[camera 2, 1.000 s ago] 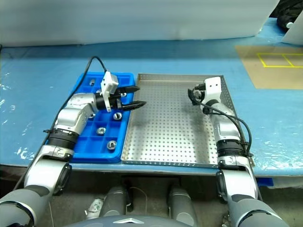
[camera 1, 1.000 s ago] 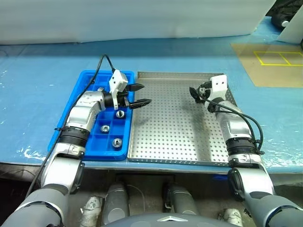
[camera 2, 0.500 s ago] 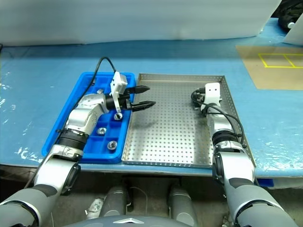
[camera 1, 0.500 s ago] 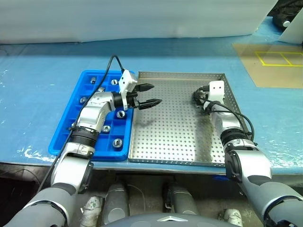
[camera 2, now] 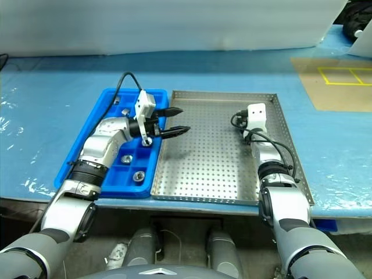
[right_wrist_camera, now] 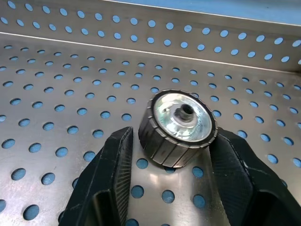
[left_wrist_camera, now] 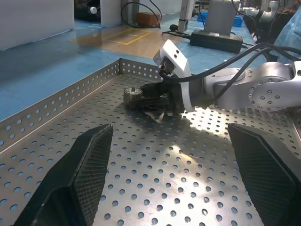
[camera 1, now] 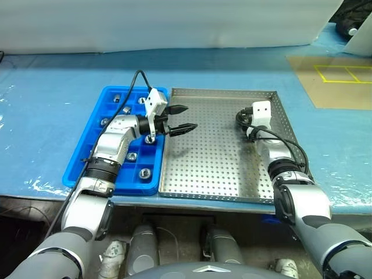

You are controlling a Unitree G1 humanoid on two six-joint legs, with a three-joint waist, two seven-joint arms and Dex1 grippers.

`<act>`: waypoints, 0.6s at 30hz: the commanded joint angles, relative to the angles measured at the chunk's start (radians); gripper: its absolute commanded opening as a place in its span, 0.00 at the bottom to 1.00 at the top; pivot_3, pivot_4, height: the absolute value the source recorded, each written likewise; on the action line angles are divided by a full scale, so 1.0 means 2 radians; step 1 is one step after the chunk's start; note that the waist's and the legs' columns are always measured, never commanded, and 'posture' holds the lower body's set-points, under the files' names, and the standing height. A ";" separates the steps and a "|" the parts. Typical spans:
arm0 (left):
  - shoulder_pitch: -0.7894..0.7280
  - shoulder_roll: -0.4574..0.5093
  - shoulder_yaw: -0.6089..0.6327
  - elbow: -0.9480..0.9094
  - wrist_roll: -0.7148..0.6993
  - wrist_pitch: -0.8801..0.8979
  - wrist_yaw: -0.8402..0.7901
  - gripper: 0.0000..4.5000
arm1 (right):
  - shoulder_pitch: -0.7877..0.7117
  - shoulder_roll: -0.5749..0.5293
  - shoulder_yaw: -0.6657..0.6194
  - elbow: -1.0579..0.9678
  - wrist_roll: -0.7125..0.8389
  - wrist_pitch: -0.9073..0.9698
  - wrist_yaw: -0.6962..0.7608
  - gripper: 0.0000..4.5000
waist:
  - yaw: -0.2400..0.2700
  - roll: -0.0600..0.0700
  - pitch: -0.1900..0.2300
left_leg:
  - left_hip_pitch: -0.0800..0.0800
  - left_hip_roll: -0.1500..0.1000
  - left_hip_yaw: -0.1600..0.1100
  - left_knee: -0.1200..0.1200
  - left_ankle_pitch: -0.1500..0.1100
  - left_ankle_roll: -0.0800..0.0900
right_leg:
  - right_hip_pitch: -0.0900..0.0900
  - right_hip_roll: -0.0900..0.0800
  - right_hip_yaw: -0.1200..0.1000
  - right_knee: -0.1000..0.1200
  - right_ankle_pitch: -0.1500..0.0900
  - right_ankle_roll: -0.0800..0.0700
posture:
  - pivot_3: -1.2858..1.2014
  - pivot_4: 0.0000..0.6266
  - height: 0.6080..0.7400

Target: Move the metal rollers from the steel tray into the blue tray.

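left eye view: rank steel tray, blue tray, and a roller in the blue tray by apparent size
1. steel tray, largest, wide and square.
2. blue tray, narrower, and the left arm covers part of it.
3. metal roller in a near compartment, by far the smallest; it fills just one cell of the grid.

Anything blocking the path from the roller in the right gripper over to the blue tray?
Partly. The left gripper hangs open over the steel tray's edge nearest the blue tray, on the straight line from the roller between the right gripper's fingers. Otherwise the perforated floor between looks bare.
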 commanded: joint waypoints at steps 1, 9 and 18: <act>-0.002 0.003 0.003 -0.020 -0.001 -0.001 0.001 0.92 | -0.004 0.002 0.000 -0.014 0.001 -0.011 0.004 0.56 | 0.000 0.000 0.000 | 0.000 0.000 0.000 0.000 0.000 0.000 | 0.000 0.000 0.000 0.000 0.000 0.000 | 0.45 0.24 1.00; 0.004 0.006 0.001 -0.022 0.001 -0.001 -0.001 0.92 | -0.005 0.005 0.001 -0.016 -0.001 -0.012 0.001 0.37 | 0.000 0.000 0.000 | 0.000 0.000 0.000 0.000 0.000 0.000 | 0.000 0.000 0.000 0.000 0.000 0.000 | 0.45 0.24 1.00; 0.012 0.014 0.003 -0.040 -0.005 0.011 -0.005 0.92 | -0.005 0.013 0.005 -0.040 -0.003 -0.005 0.005 0.36 | -0.002 0.000 0.000 | 0.000 0.000 0.001 -0.001 0.000 0.000 | -0.002 0.000 0.001 -0.001 0.000 0.000 | 0.45 0.24 1.00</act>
